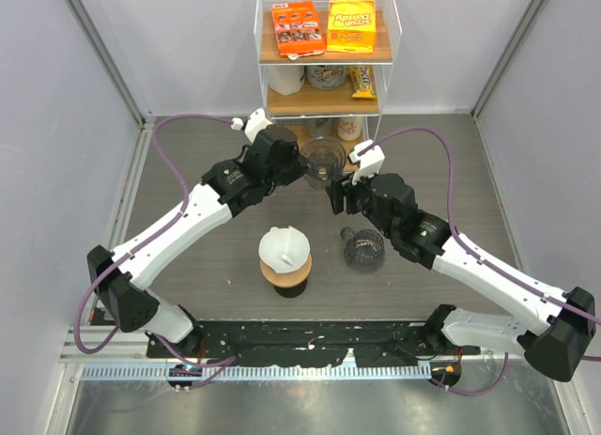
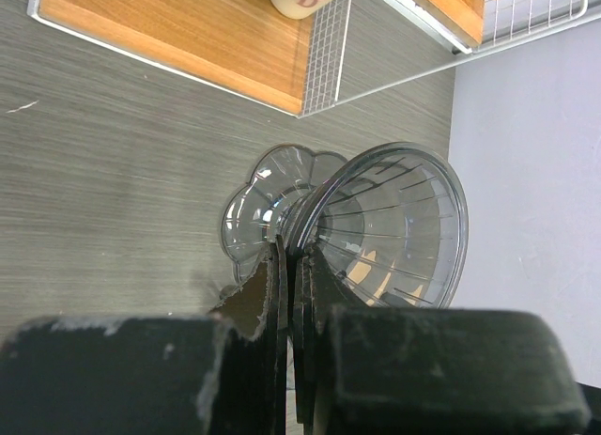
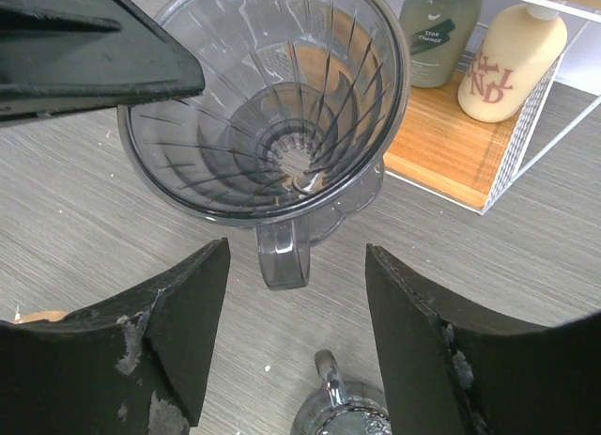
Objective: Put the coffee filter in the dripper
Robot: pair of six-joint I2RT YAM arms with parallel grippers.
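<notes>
Right, here is how I read it.
Left claw (image 2: pixel 289 266): clamped shut on the wall of the clear dripper (image 2: pixel 394 224), one finger inside the cone and one outside. I judge this pinch is there to hold it up for the right claw to take.
Right claw (image 3: pixel 296 266): open, with a finger on each side of the dripper's handle (image 3: pixel 282 255) and touching neither side. It looks lined up to take the handle.
Dripper (image 1: pixel 322 159): at the middle of the table's (image 1: pixel 188 163) far edge, just in front of the shelf rack (image 1: pixel 319 99). Its base is held clear of the table.
Coffee filter (image 1: pixel 285 245): a white paper cone perched on a brown round base (image 1: pixel 285 275) nearer the table's near edge, apart from both claws and not yet in the dripper.
Open room: bare table lies to the left and right. The glass mug (image 1: pixel 363 250) sits just beside the right arm, so I'd judge a swing back toward the filter needs care there. The rack crowds the far side.
</notes>
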